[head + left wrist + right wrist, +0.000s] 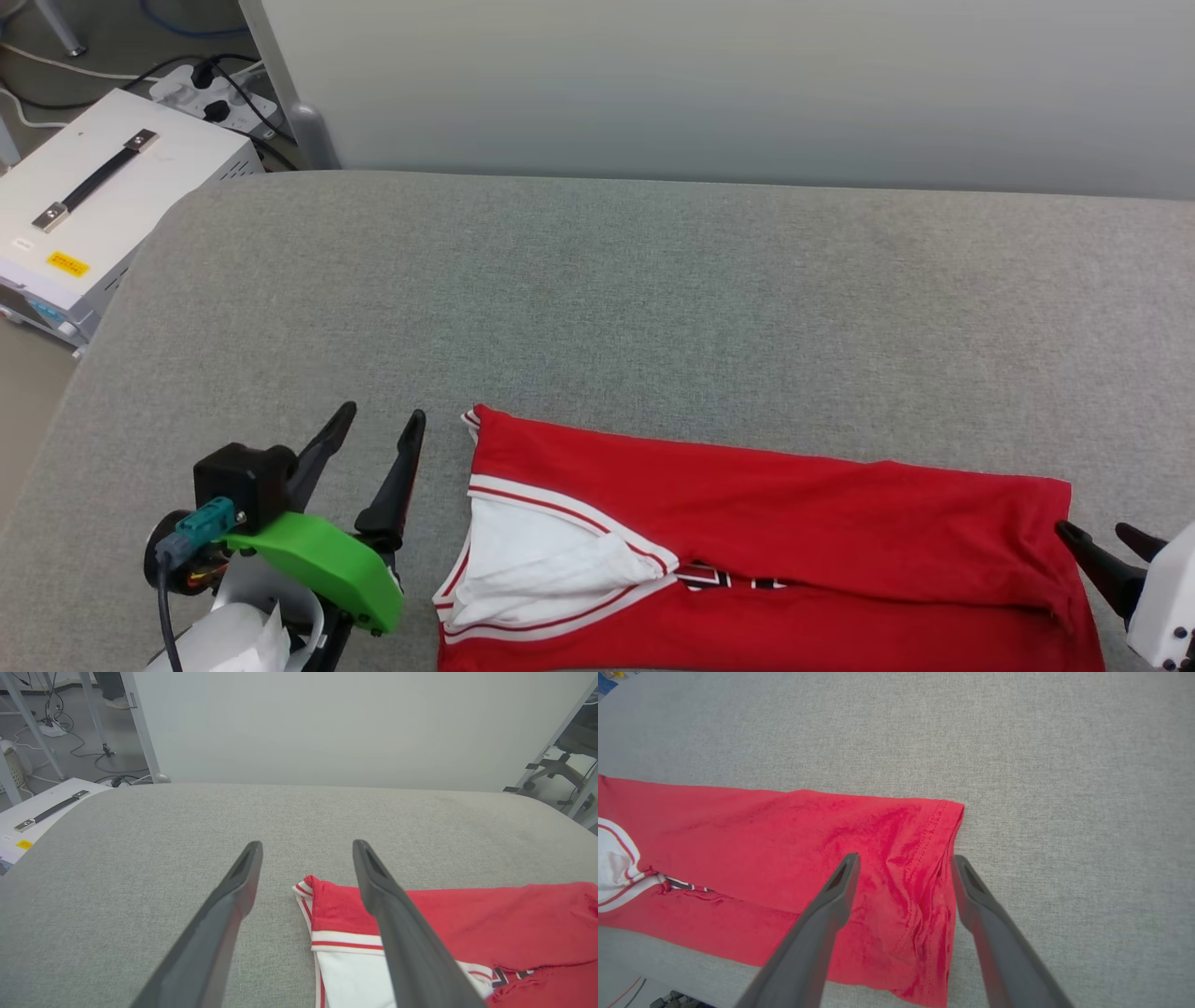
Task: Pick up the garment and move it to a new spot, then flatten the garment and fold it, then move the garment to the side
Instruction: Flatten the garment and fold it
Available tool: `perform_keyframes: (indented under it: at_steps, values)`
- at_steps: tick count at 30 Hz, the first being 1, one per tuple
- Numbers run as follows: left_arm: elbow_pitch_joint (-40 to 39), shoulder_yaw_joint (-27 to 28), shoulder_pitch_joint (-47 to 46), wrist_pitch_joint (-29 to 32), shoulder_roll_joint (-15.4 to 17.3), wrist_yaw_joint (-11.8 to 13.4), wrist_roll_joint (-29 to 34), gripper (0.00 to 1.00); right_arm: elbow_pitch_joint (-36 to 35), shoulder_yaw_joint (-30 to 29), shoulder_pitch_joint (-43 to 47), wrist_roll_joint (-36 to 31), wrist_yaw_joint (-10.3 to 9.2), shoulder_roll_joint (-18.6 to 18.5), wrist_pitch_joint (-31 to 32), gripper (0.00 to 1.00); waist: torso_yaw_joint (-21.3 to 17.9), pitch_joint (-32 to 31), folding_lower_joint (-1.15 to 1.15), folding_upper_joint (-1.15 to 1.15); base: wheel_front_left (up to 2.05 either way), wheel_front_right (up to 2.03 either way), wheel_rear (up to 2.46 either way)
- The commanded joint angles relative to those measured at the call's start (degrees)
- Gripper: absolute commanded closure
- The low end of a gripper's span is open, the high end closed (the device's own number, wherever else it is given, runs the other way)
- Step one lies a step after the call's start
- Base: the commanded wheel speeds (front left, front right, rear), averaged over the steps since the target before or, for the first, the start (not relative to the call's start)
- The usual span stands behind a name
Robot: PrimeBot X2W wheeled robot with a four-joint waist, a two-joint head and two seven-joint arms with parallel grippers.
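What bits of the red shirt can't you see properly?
Black print on the garment: head view, mostly tucked under a red fold, unreadable.
Garment's near edge: head view, cut off by the bottom edge.
White part of the garment: left wrist view, partly behind a finger of the left tool.
Yellow label on the white box: head view, too small to read.

L claw [383,412]: 2 long dark fingers [397,476]; behind it green cover [317,560], black box [243,481], teal plug [207,521] w/ cable [168,607]. R claw [1093,528]: white shell [1162,597] behind.

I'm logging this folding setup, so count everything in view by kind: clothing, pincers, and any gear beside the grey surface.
Garment: 1
Pincers: 2, left pincer and right pincer
White box: 1
Power strip: 1
Total: 5
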Motion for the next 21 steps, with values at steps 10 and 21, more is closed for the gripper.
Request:
perform_keyframes:
  at_steps: [10,21]
  values:
    - [1.7,11.8,3.8,-3.2,-6.1,-1.0,11.5,0.0,5.4,-10.2,0.4,-12.9,-0.03,10.4,2.9,0.0,1.2,2.7,0.0,0.69,0.0,0.0,0.0]
    - [3.1,19.2,6.1,-3.2,-11.9,-7.4,18.6,0.0,12.5,-9.8,-1.0,-10.6,-0.03,12.3,1.9,0.0,2.6,4.3,0.0,0.69,0.0,0.0,0.0]
